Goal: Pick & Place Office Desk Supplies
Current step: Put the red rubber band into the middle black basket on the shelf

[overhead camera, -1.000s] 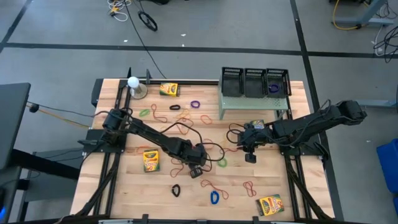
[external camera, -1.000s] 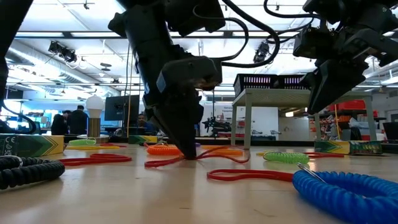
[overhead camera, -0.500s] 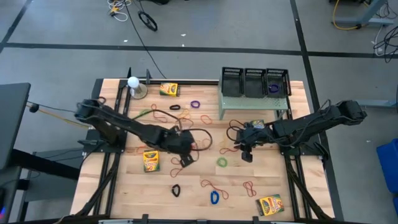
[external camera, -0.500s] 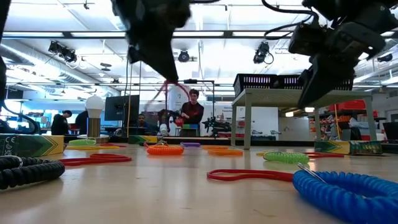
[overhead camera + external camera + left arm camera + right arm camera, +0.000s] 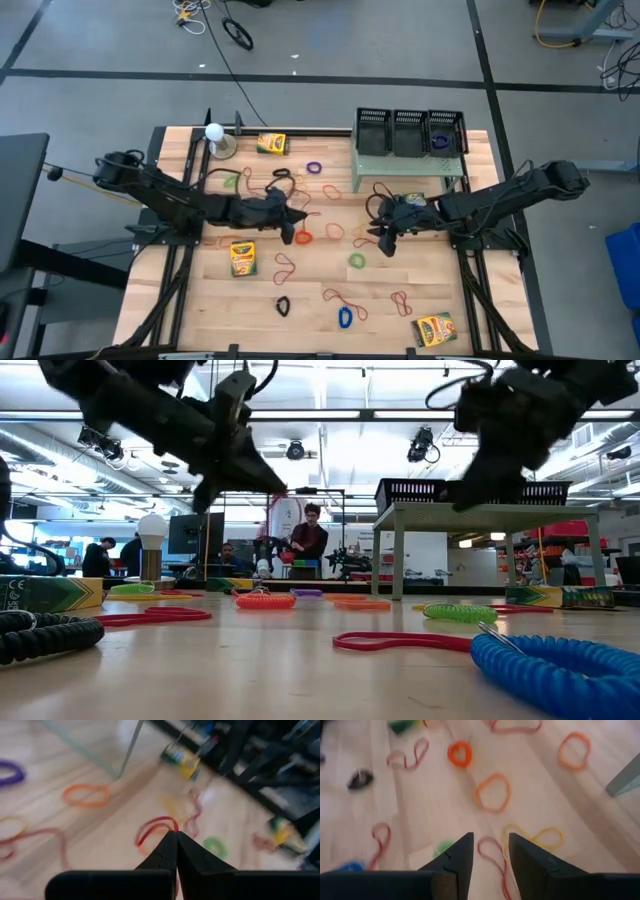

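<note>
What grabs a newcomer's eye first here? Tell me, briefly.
Coloured rubber-band loops scattered over the wooden table, with both dark arms meeting mid-table. The left gripper is pinched shut on a red loop; the right gripper hovers open over more bands. Black mesh trays top the green shelf.

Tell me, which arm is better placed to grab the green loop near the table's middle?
Probably the right: its gripper hovers open right beside the green loop, while the left gripper is shut and farther off.

Robotics lab / open workshop hall: grey concrete floor (image 5: 320, 70) w/ dark tape lines, loose cables (image 5: 215, 30), ceiling strip lights (image 5: 330, 460), benches w/ monitors (image 5: 195, 535), people (image 5: 312, 540) working in bkgd behind wooden test table (image 5: 320, 290).
</note>
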